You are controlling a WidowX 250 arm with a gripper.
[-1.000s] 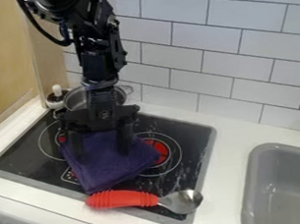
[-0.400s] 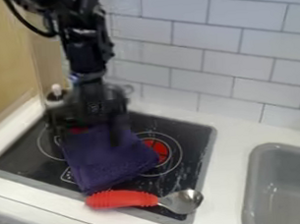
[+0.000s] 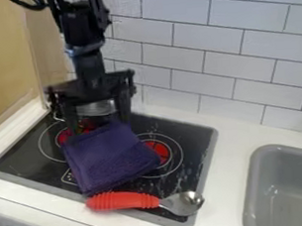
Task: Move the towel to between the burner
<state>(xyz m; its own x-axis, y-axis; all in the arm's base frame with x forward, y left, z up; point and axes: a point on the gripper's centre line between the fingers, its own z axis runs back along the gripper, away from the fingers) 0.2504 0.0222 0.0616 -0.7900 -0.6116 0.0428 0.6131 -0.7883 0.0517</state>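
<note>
Cooktop: bears the purple towel, lying flat near its middle. My gripper: at the towel's far edge, fingers apart, clamping nothing. Left burner and right burner: towel between them, overlapping both rings. Finding: placement apparently done; only my withdrawal remains.

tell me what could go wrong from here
The towel overlaps the ring of the right burner, so it could scorch if that burner is hot. The open gripper hangs by the towel's back edge, close to the metal pot, and might knock either one. Nudging the towel forward could push the red-handled spoon at its front corner.
</note>
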